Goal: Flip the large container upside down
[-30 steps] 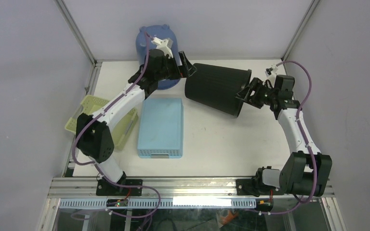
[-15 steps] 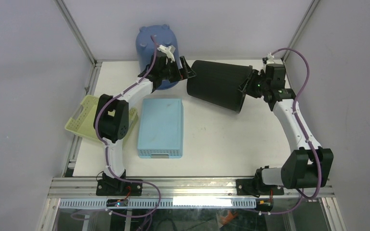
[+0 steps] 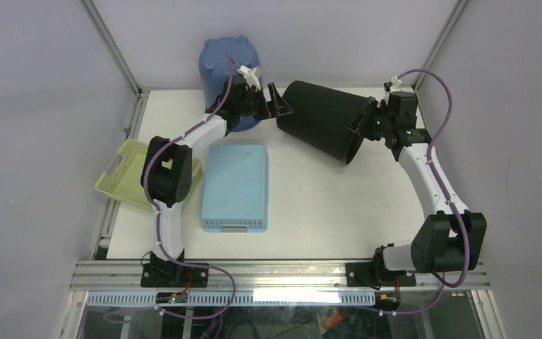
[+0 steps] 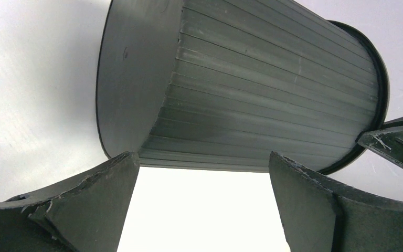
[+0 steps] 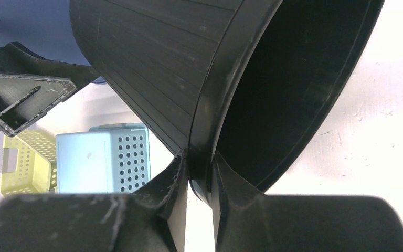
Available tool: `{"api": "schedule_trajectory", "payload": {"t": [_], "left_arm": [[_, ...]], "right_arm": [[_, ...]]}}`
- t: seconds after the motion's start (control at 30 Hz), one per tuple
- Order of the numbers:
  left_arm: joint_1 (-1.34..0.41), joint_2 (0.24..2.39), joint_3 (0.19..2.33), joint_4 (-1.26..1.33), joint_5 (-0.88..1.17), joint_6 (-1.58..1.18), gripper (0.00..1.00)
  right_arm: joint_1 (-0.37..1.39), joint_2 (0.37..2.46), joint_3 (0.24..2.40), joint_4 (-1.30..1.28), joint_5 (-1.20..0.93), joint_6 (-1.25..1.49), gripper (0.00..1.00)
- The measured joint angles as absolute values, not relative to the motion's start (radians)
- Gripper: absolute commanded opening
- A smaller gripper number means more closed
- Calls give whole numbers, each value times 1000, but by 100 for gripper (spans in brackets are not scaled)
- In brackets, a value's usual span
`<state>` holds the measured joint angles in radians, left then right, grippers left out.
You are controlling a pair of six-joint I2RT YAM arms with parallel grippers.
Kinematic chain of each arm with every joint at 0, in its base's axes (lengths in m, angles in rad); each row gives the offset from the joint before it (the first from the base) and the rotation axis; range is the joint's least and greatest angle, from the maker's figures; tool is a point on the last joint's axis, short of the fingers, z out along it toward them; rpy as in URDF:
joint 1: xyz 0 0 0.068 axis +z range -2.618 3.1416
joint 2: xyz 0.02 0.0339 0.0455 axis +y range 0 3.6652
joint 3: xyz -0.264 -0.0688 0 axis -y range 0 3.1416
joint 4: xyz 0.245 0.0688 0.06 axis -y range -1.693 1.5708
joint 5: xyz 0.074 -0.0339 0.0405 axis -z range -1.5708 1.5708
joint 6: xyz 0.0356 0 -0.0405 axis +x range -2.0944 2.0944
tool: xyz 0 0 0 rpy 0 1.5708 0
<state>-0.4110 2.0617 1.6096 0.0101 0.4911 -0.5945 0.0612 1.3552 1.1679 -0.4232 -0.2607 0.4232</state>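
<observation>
While rim-clamped, the large container (image 3: 321, 123) has tipped further.

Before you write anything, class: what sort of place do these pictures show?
Probably a robotics lab test cell: a left arm and right arm bolted to a white table, an aluminium frame around it, and plastic props such as the large black container and blue bin.

Both arms reach way out toward the back. Left gripper (image 3: 276, 107) points right with its jaws spread wide. Right gripper (image 3: 362, 127) points left, jaws pinched tight on the container (image 3: 321, 120) rim, wrist raised.
</observation>
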Motion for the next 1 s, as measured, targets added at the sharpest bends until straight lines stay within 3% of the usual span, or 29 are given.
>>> {"api": "schedule_trajectory", "payload": {"t": [0.3, 0.6, 1.0], "left_arm": [[-392, 2053, 1609, 3, 505, -588, 99], [-378, 1878, 1610, -73, 505, -532, 99], [-378, 1746, 1615, -139, 505, -493, 99]], "right_arm": [[4, 1315, 1023, -223, -475, 505, 0], [-23, 1316, 767, 348, -709, 905, 0], [64, 1679, 770, 1094, -668, 1341, 0]]}}
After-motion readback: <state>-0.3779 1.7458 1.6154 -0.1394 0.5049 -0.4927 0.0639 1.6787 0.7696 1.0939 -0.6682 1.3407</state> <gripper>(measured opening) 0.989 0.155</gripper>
